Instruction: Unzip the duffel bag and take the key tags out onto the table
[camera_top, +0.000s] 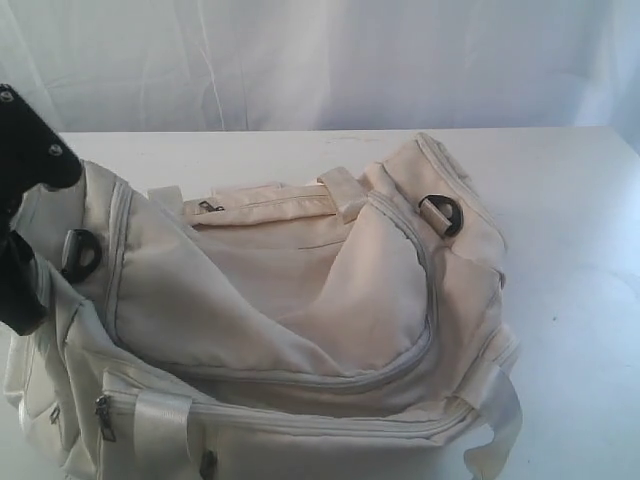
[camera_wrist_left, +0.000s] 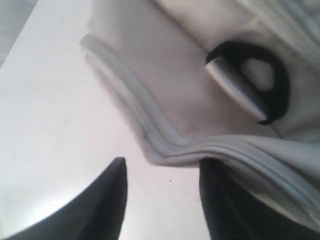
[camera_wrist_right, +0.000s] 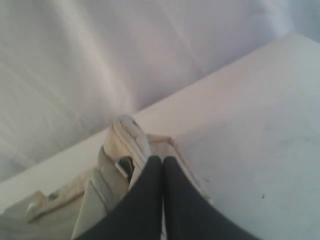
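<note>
Closest to the lens you've got a pale webbing strap (camera_top: 160, 420) and a small grey metal zipper pull (camera_top: 103, 415) on the front of the large cream-white fabric duffel bag (camera_top: 300, 290), which sits slumped on the broad white table (camera_top: 570, 190).

Your left gripper (camera_wrist_left: 162, 165) has its black fingers (camera_wrist_left: 107, 200) spread apart, with bare table showing in the gap. A grey zipper band (camera_wrist_left: 150, 130) along the bag's edge drapes over the tip of one finger, and a black D-ring (camera_wrist_left: 260, 85) lies on the fabric just past that. As far as I can see, it isn't clamping anything.

Your right gripper (camera_wrist_right: 162, 159) has its fingers pressed together with nothing visible between them. It hangs off one end of the bag, with that end just beyond the tips. It doesn't show up in the exterior view at all.

Progress-wise, I'd say you're basically at the start. The curved grey main zipper (camera_top: 430, 300) looks closed along every stretch that shows, and no dark lining is peeking out. The coloured plastic key tags aren't visible in any view, so they're presumably inside the bag, and none are on the table. That leaves finding the main pull (I can't tell where it is), running it open, fishing the tags out and setting them down beside the bag.
</note>
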